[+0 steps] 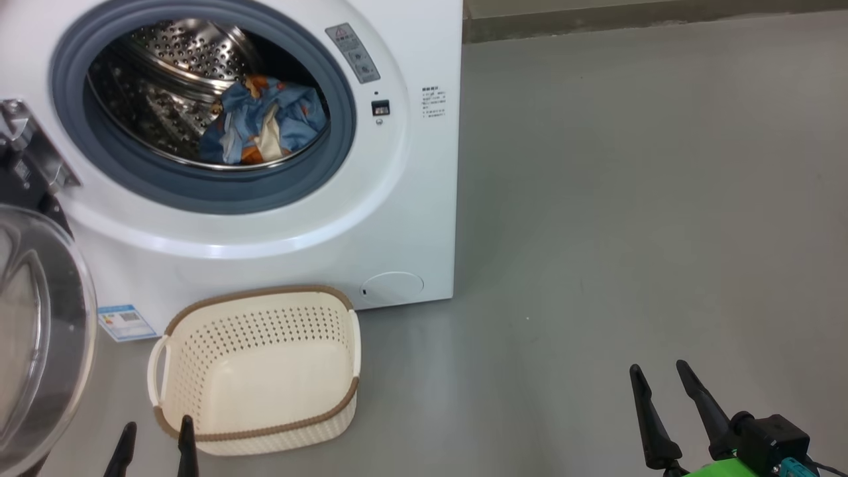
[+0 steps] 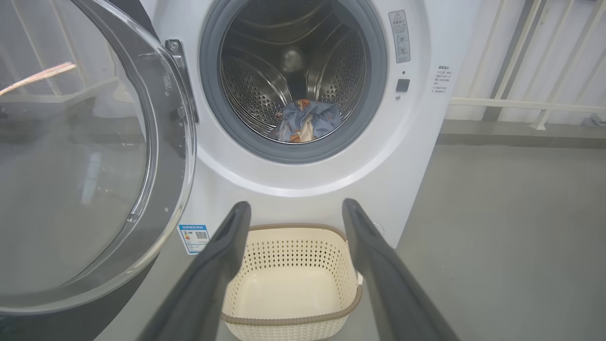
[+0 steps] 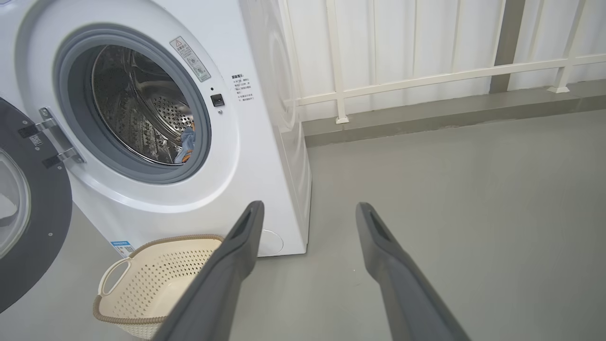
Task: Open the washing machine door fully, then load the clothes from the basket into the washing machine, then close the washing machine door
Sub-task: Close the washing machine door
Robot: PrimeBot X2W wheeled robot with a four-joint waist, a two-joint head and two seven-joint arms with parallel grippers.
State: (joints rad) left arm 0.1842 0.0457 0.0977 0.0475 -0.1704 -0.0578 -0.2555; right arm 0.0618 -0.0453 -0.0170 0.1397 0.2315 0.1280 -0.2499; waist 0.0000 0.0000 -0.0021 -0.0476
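The washing machine door [image 1: 40,331] hangs wide open just left of the spread left pincer [image 1: 156,430]. Swung shut carelessly, it could clip the empty basket [image 1: 258,295] directly ahead. The clothes [image 1: 265,119] lie in the drum [image 1: 165,66] beyond and above. The right pincer [image 1: 659,366], also spread, holds nothing.

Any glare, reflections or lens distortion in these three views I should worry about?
Left wrist view: the washing machine door glass carries pale reflections, hazy see-through. Head view: soft light streak on the washing machine front; clothes sharp. Right wrist view: wide-angle bows the machine's side edge; even light, no hard shadows.
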